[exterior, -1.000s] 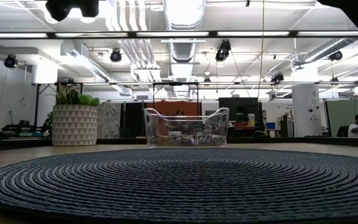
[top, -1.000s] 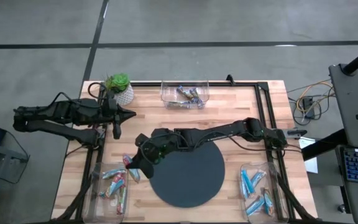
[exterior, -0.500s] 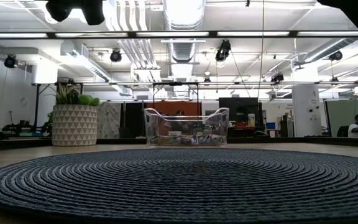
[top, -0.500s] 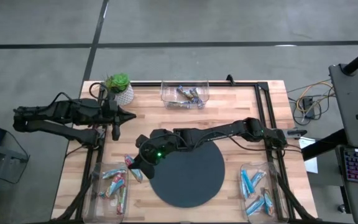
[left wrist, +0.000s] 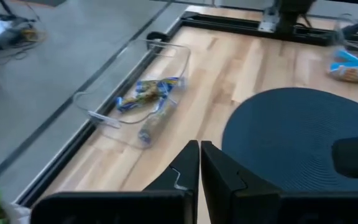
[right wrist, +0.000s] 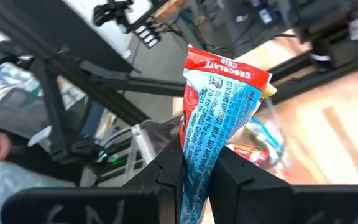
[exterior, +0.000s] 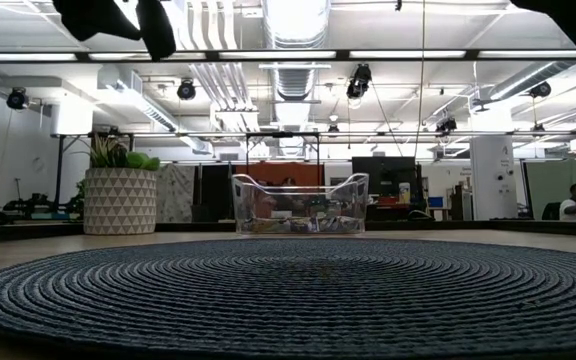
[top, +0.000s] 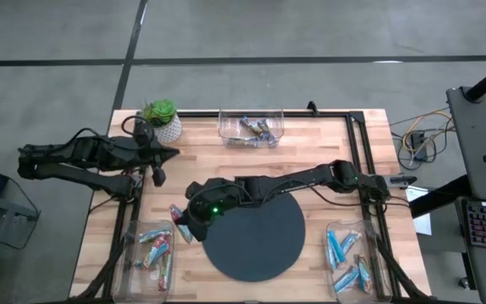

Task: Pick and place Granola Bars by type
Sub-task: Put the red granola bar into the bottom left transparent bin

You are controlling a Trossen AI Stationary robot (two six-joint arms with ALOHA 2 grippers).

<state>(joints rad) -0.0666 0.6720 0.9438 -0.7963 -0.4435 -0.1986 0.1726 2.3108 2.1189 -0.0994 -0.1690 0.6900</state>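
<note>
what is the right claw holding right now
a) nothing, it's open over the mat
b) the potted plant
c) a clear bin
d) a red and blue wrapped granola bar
d: in the right wrist view the right claw is clamped on a red and blue granola bar standing up between its fingers, and the high view shows that claw with the bar at the mat's left edge, near the left bin.

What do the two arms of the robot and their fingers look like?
Both arms are dark, slim and jointed. The right arm shows a small green light near its wrist, and black cables run along the left arm. Each end effector has two flat black fingers, angular in shape.
</note>
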